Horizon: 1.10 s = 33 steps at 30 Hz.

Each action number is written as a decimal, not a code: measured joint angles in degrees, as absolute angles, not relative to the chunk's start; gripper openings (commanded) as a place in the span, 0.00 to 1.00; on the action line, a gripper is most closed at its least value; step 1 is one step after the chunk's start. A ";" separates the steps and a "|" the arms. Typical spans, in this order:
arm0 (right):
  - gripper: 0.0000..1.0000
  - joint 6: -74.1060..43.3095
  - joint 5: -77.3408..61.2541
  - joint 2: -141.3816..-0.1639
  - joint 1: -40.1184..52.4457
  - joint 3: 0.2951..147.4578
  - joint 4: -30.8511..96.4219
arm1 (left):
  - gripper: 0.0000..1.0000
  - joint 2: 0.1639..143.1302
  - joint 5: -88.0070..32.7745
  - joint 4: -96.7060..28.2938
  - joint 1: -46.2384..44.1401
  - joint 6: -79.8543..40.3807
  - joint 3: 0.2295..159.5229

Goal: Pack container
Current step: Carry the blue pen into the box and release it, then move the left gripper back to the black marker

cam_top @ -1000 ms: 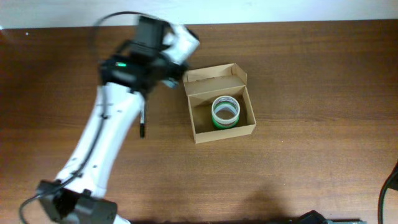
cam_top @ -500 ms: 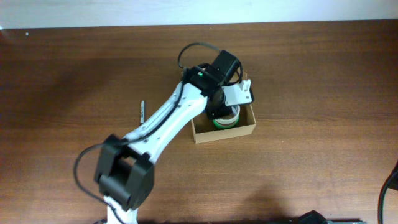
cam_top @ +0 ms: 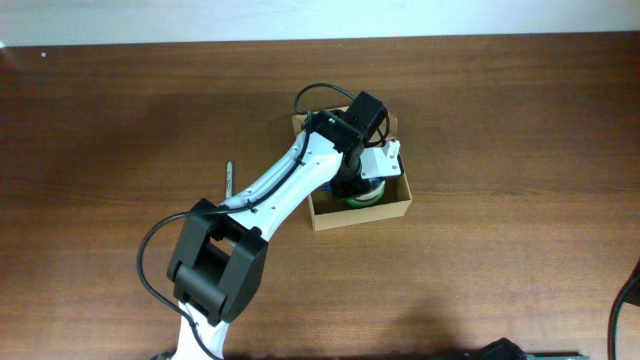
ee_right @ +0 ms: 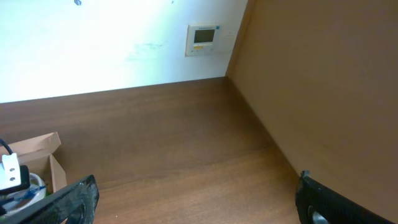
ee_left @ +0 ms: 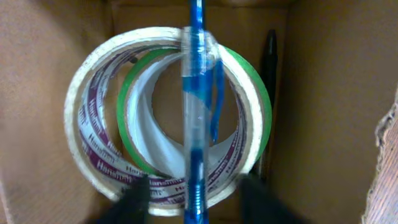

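So the left gripper (ee_left: 194,194) is down inside the container (cam_top: 365,214), jaws partway apart. A blue pen (ee_left: 198,112) runs between them, not pinched as far as I can see. It lies across two stacked tape rolls, a white roll (ee_left: 84,143) with purple lettering and a green-edged roll (ee_left: 127,118). There's a black pen (ee_left: 270,74) along the right wall. The container sits mid-table, slightly far of centre. Another pen (cam_top: 228,178) lies on the table (cam_top: 500,150) to its left. The right gripper (ee_right: 196,186) hangs wide and empty, well apart.
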State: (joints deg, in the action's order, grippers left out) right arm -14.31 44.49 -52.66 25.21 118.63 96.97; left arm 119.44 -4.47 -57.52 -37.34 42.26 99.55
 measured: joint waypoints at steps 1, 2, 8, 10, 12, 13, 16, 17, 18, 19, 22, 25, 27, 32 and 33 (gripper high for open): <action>0.99 -14.28 44.49 -52.64 25.21 118.63 96.97 | 0.62 119.46 -4.38 -57.45 -37.34 41.85 99.57; 0.99 -14.31 44.49 -52.66 25.21 118.63 96.97 | 0.64 119.48 -4.21 -57.47 -37.34 41.23 99.70; 0.99 -14.31 44.49 -52.66 25.21 118.63 96.97 | 0.71 119.37 -2.52 -57.78 -37.34 38.04 106.17; 0.99 -14.31 44.49 -52.66 25.21 118.63 96.97 | 0.71 118.56 -0.32 -57.63 -37.34 36.62 109.56; 0.99 -14.28 44.49 -52.66 25.21 118.63 96.97 | 0.67 117.16 3.16 -57.49 -37.30 34.92 112.33; 0.99 -14.28 44.49 -52.66 25.21 118.63 96.97 | 0.64 116.09 5.76 -57.52 -37.15 33.26 113.71; 0.99 -14.33 44.49 -52.66 25.21 118.63 96.97 | 0.52 112.71 12.93 -58.02 -35.68 27.99 116.09; 0.99 -14.28 44.49 -52.66 25.21 118.63 96.97 | 0.51 111.79 14.68 -59.00 -34.65 25.76 116.55; 0.99 -14.31 44.49 -52.66 25.21 118.63 96.97 | 0.51 111.04 16.10 -60.51 -33.21 23.22 116.97; 0.99 -14.31 44.49 -52.66 25.21 118.63 96.97 | 0.52 110.52 17.06 -62.24 -31.48 20.56 117.16; 0.99 -14.31 44.47 -52.66 25.21 118.63 96.97 | 0.59 110.39 17.19 -67.88 -24.16 11.73 117.05; 0.99 -14.33 44.12 -52.64 25.21 118.63 96.97 | 0.60 111.74 12.53 -70.83 -16.29 5.39 116.14; 0.99 -14.33 43.81 -52.66 25.21 118.63 96.97 | 0.56 113.08 8.51 -72.31 -11.92 2.66 114.87; 0.99 -14.31 43.18 -52.66 25.21 118.63 96.97 | 0.44 117.01 2.61 -73.03 -6.74 -1.65 108.38; 0.99 -14.31 43.05 -52.66 25.21 118.63 96.97 | 0.44 117.82 1.63 -71.94 -6.37 -2.02 106.37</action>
State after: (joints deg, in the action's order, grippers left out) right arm -14.31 43.05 -52.66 25.21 118.63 96.97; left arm 117.82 1.63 -71.94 -6.37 -2.02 106.37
